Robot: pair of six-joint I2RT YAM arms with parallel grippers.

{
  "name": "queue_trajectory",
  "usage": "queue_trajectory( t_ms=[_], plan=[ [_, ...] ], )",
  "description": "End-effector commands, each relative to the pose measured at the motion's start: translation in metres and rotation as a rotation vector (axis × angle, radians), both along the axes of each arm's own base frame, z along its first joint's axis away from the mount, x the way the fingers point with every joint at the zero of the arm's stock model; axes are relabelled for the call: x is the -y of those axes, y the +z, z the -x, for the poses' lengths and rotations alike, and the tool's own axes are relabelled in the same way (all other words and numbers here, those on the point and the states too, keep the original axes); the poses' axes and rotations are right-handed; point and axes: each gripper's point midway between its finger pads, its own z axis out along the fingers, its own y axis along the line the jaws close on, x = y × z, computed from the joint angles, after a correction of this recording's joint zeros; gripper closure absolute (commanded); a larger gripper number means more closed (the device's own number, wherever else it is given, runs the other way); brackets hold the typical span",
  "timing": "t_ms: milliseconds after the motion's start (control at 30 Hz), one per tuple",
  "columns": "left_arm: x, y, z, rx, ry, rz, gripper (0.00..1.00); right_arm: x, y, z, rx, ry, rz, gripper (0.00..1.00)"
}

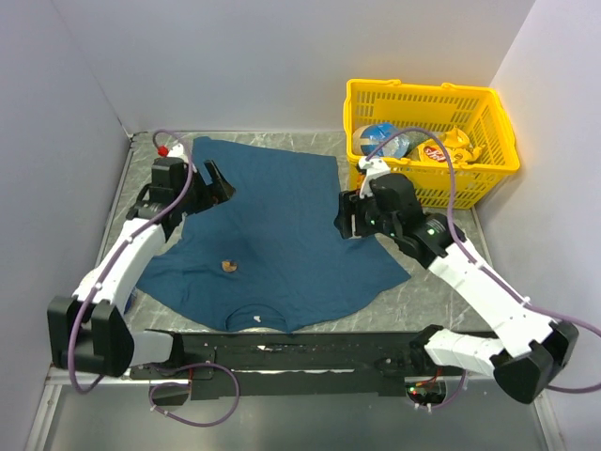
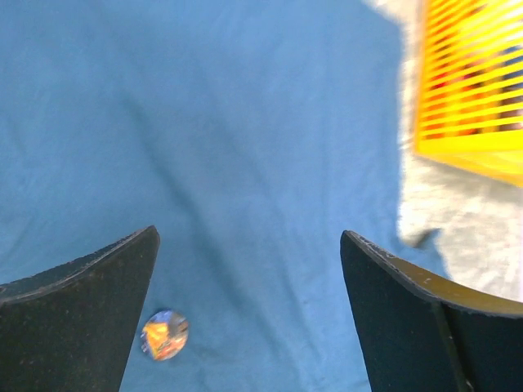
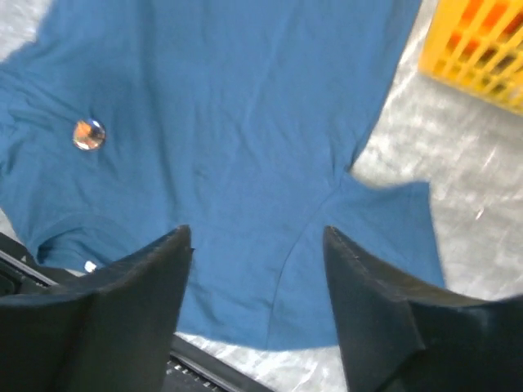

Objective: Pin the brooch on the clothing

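Note:
The clothing (image 1: 282, 225) is a dark teal-blue T-shirt spread flat on the table, its neck with a small white label (image 1: 256, 319) toward the arms. The brooch (image 1: 228, 267), tiny and orange-brown, lies on the shirt's left part; it also shows in the left wrist view (image 2: 164, 335) and the right wrist view (image 3: 88, 135). My left gripper (image 1: 218, 184) is open and empty above the shirt's far left edge. My right gripper (image 1: 346, 222) is open and empty over the shirt's right side, near the sleeve (image 3: 392, 220).
A yellow basket (image 1: 427, 141) holding snack packets and a bottle stands at the back right, close behind my right arm. White walls close in the left, back and right. A black rail (image 1: 300, 352) runs along the near table edge.

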Motion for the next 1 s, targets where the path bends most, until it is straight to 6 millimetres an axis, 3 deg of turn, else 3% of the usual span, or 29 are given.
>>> queue_trajectory(
  t_ms=[0, 200, 567, 967],
  plan=[
    [0.015, 0.062, 0.004, 0.246, -0.094, 0.053, 0.04, -0.007, 0.039, -0.002, 0.162, 0.051, -0.085, 0.18],
    [0.015, 0.091, 0.022, 0.380, -0.116, 0.075, 0.04, -0.009, 0.064, 0.012, 0.277, 0.111, -0.174, 0.01],
    [0.008, 0.117, 0.041, 0.501, -0.097, 0.078, 0.04, -0.006, 0.081, 0.017, 0.345, 0.114, -0.204, 0.00],
    [0.004, 0.114, 0.044, 0.508, -0.075, 0.076, 0.04, -0.008, 0.081, 0.017, 0.351, 0.124, -0.219, 0.00]
  ],
)
